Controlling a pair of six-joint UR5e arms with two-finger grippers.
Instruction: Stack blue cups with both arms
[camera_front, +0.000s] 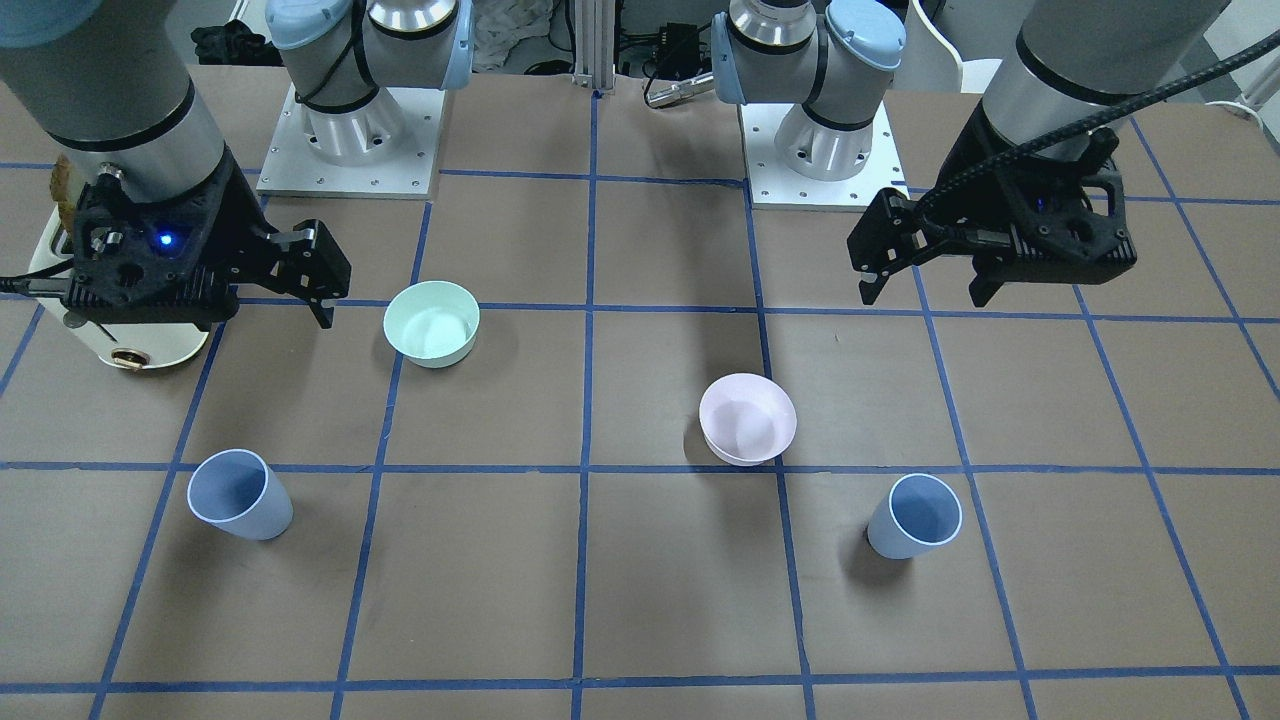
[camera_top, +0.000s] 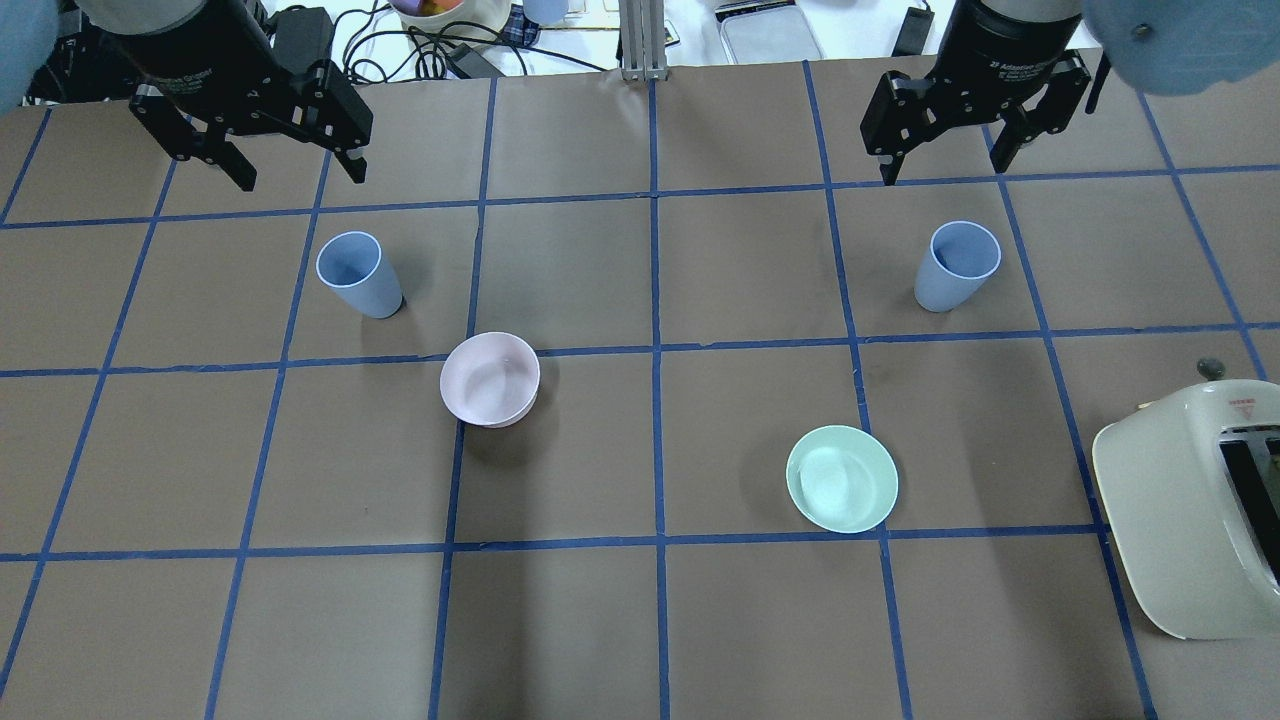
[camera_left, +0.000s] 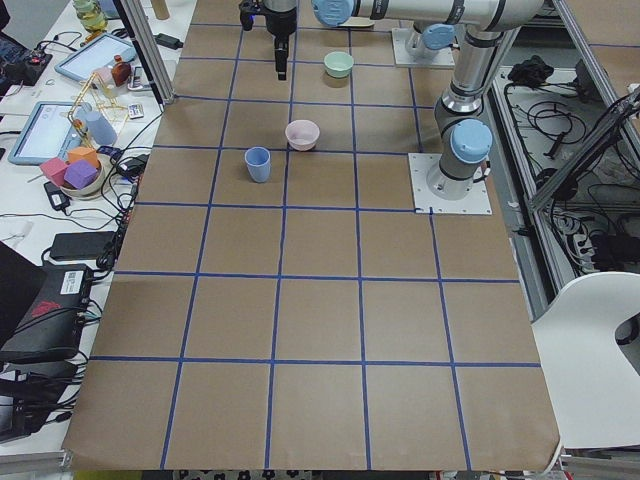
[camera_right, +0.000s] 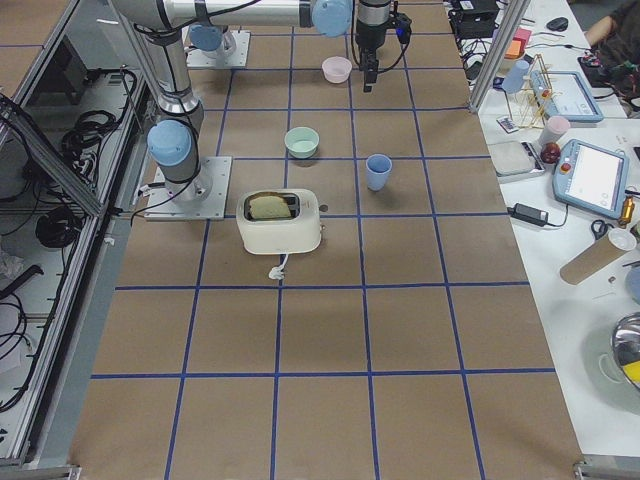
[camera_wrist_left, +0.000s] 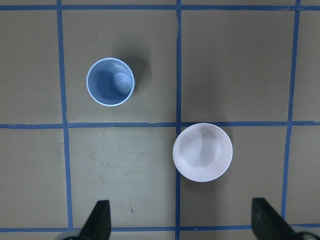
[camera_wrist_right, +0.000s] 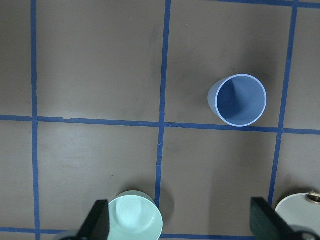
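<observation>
Your left pincer (camera_top: 298, 172) and right pincer (camera_top: 945, 168) are released, empty. Pale-blue tapered plastic cup (camera_top: 358, 272) stands upright on brown table (camera_top: 740, 620) near the left one; second pale-blue cup (camera_top: 955, 265) near the right, well apart.

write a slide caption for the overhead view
Before stacking: left end effector and right end effector open, left blue cup and right blue cup upright, apart.

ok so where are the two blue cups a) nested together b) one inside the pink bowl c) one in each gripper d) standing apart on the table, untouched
d: the left blue cup and the right blue cup stand upright and apart on the table, with the left gripper and right gripper open and empty.
</observation>
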